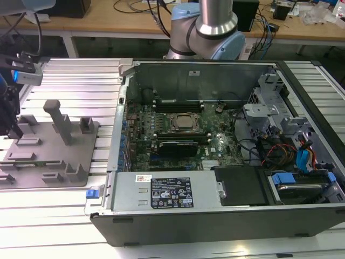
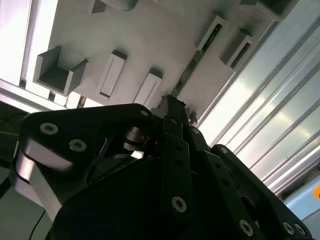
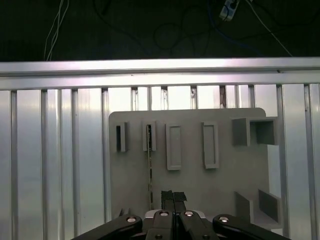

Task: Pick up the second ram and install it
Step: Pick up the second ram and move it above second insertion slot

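Apparently light, stiff yet fragile, the 2nd ram [image 3: 150,170] is seen edge-up in 1 slot of the grey holder [image 3: 210,187], best gripped across its flat faces approx. mid-length, w/ the end effector [image 3: 173,195] pressed together, empty, just beside it.

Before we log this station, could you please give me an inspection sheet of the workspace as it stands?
Surface: ribbed aluminium table carrying a grey fixture plate and an open computer case.
Job's things: second ram stands on edge in a slot of the fixture plate; not lifted, not installed.
Clutter: black boxes, plastic bags and odds and ends on the bench behind.
Grippers: gripper hovers above the plate near the ram, closed, holding nothing.
Cables: red and blue leads inside the case; loose wires at the bench behind.
Surroundings: wooden bench behind the arm's base.
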